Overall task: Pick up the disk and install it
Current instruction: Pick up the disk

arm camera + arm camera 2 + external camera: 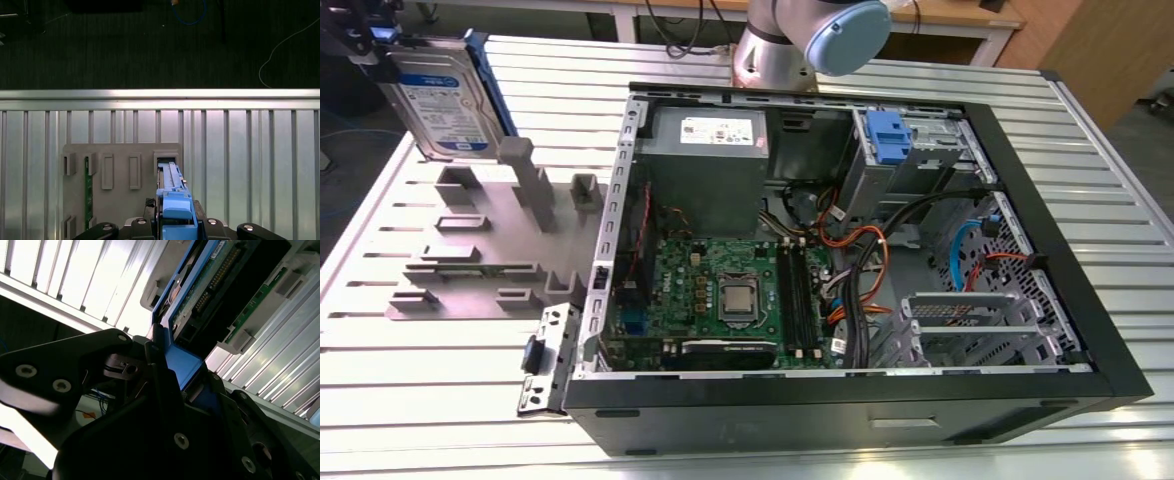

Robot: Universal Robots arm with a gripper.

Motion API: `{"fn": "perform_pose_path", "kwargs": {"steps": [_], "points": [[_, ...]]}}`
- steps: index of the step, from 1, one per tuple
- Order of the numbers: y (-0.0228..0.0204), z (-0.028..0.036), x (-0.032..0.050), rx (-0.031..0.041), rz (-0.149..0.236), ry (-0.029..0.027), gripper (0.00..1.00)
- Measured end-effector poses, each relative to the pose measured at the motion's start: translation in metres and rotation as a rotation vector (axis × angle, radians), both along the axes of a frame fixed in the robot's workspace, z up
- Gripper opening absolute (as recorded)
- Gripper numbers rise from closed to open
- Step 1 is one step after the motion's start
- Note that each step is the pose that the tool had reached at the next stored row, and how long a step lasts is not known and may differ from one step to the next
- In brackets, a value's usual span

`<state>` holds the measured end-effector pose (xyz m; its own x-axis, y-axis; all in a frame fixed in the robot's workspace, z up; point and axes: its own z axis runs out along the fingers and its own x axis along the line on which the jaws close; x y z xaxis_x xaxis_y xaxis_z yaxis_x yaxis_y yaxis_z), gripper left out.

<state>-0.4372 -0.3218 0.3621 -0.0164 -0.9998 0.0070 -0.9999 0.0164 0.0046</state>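
Note:
The disk (444, 100), a silver drive with a white-and-blue label and blue rails, stands upright on edge at the exterior view's far left. It is over the grey holder block (474, 250). My gripper (374, 45) is shut on its top end. In the first wrist view the disk's blue rail (172, 192) runs down from my gripper (175, 227) towards a slot (167, 162) of the holder block (122, 200). I cannot tell whether its lower end still sits in that slot. In the second wrist view the fingers (160, 370) clamp the disk (200, 295) by its blue end.
An open black computer case (1041, 250) lies at the table's centre and right, with motherboard (720, 290), cables and a drive bay carrying a blue latch (887, 135). The arm's base (807, 40) stands behind it. A green board (88, 190) sits in another holder slot. The table edge (160, 94) is close.

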Motion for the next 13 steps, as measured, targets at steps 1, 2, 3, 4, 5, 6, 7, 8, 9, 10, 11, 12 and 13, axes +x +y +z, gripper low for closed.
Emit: {"fn": "perform_pose_path", "kwargs": {"steps": [1, 2, 3, 4, 5, 6, 7, 8, 9, 10, 11, 12, 13], "points": [[0.0000, 0.0002, 0.0000, 0.0000, 0.000, 0.0001, 0.36], [0.0000, 0.0004, 0.0000, 0.0000, 0.000, 0.0001, 0.36], [0.0000, 0.0006, 0.0001, 0.0000, 0.000, 0.0000, 0.36], [0.0000, 0.0011, 0.0001, 0.0000, 0.000, 0.0001, 0.36], [0.0000, 0.0016, 0.0001, 0.0000, 0.000, 0.0001, 0.36], [0.0000, 0.0021, 0.0001, 0.0000, -0.001, 0.0000, 0.36], [0.0000, 0.0026, 0.0002, 0.0000, -0.001, 0.0000, 0.36], [0.0000, 0.0029, 0.0002, 0.0001, -0.001, -0.0002, 0.36], [0.0000, 0.0032, 0.0002, 0.0001, -0.001, -0.0002, 0.36], [0.0000, 0.0035, 0.0002, 0.0001, -0.001, -0.0002, 0.36], [0.0000, 0.0037, 0.0002, 0.0001, -0.001, -0.0001, 0.36], [0.0000, 0.0040, 0.0002, 0.0001, -0.001, -0.0001, 0.36], [0.0000, 0.0042, 0.0002, 0.0001, -0.001, -0.0001, 0.36]]}}
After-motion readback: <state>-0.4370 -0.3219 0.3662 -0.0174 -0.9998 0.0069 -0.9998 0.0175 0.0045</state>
